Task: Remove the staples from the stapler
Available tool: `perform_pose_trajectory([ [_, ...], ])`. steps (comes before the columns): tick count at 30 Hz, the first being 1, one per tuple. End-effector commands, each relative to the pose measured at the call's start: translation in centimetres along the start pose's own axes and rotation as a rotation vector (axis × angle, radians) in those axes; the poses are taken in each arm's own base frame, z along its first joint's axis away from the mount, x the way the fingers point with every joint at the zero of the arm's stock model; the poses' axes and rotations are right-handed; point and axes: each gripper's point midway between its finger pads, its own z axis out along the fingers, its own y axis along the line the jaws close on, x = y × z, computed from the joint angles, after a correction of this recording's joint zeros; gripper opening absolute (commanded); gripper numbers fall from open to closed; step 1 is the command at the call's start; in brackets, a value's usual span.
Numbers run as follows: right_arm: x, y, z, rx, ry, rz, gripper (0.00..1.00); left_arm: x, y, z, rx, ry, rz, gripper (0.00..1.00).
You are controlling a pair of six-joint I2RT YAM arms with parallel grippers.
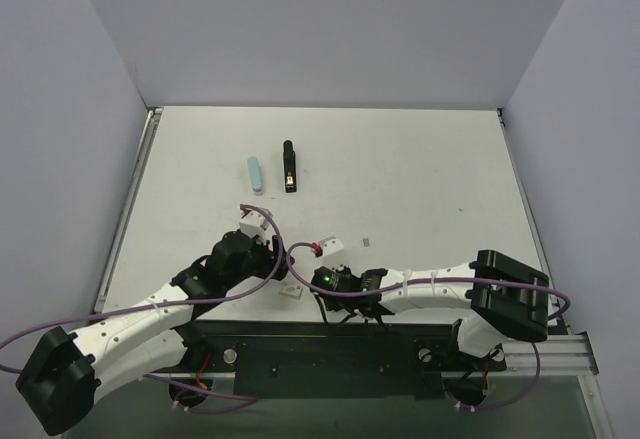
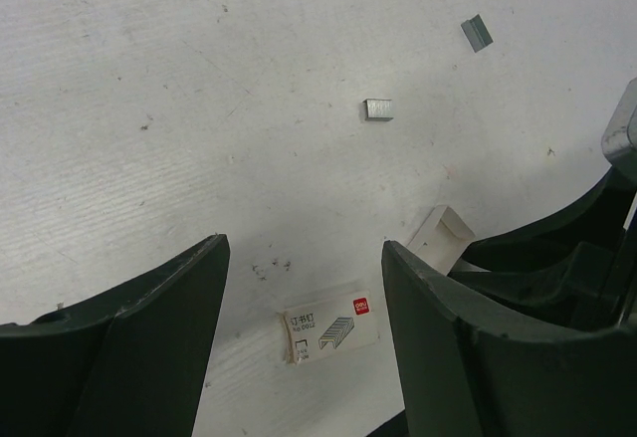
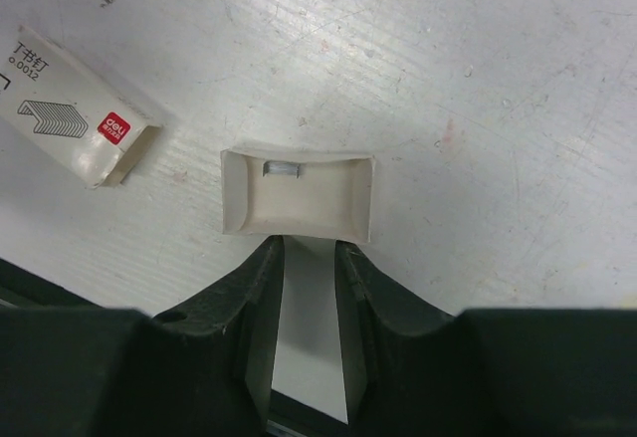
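Worktop seen from above, white, with pale walls around it. The stapler, slim and black with a small orange spot near its lower end, lies left of centre in the upper part of the frame, running top to bottom. A pale blue bar lies just to its left, not touching it. Both arms reach in from the bottom edge. The left pincer sits below the bar and the right pincer is near the centre, both well apart from the stapler. A small staple box lies lower down between the arms.

Left wrist view: the left pincer is spread wide with the staple box on the worktop showing between its dark fingers. The labelled staple box lies at bottom centre. A small white card tray sits at the right, against the right arm's dark fingers. Two short staple strips lie in the upper right.

Right wrist view: the right pincer has its fingers nearly together, leaving a narrow gap. Their tips meet the near wall of the card tray at centre frame. Whether they pinch it cannot be told. A few staples rest inside the tray. The staple box lies at the upper left.
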Motion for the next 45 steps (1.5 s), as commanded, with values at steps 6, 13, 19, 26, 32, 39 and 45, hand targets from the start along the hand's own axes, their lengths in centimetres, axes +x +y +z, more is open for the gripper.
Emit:
perform_pose_trajectory([
  [6, -1.8, -1.4, -3.0, 0.035, -0.024, -0.029, 0.27, -1.0, -0.9, 0.2, 0.039, -0.034, 0.015, 0.73],
  [13, -4.2, -6.8, -4.6, 0.125, -0.032, 0.055, 0.32, -1.1, -1.1, 0.0, 0.049, -0.042, 0.011, 0.73],
  [19, -5.8, -11.9, -4.3, 0.208, -0.044, 0.171, 0.47, -1.3, -1.2, -0.4, 0.056, -0.053, 0.007, 0.73],
  [26, -8.5, -14.3, -3.1, 0.245, -0.046, 0.228, 0.50, -1.2, -1.3, -0.4, 0.065, -0.049, 0.000, 0.73],
  [32, -9.6, -14.3, -0.8, 0.193, -0.022, 0.193, 0.47, -1.2, -1.4, -0.6, 0.074, -0.055, 0.000, 0.73],
  [39, -9.9, -14.2, 1.4, 0.165, 0.019, 0.182, 0.45, -1.3, -1.5, -0.7, 0.083, -0.064, -0.006, 0.73],
  [45, -9.4, -13.9, 2.8, 0.151, 0.056, 0.153, 0.44, -1.2, -1.7, -0.8, 0.093, -0.064, -0.005, 0.73],
])
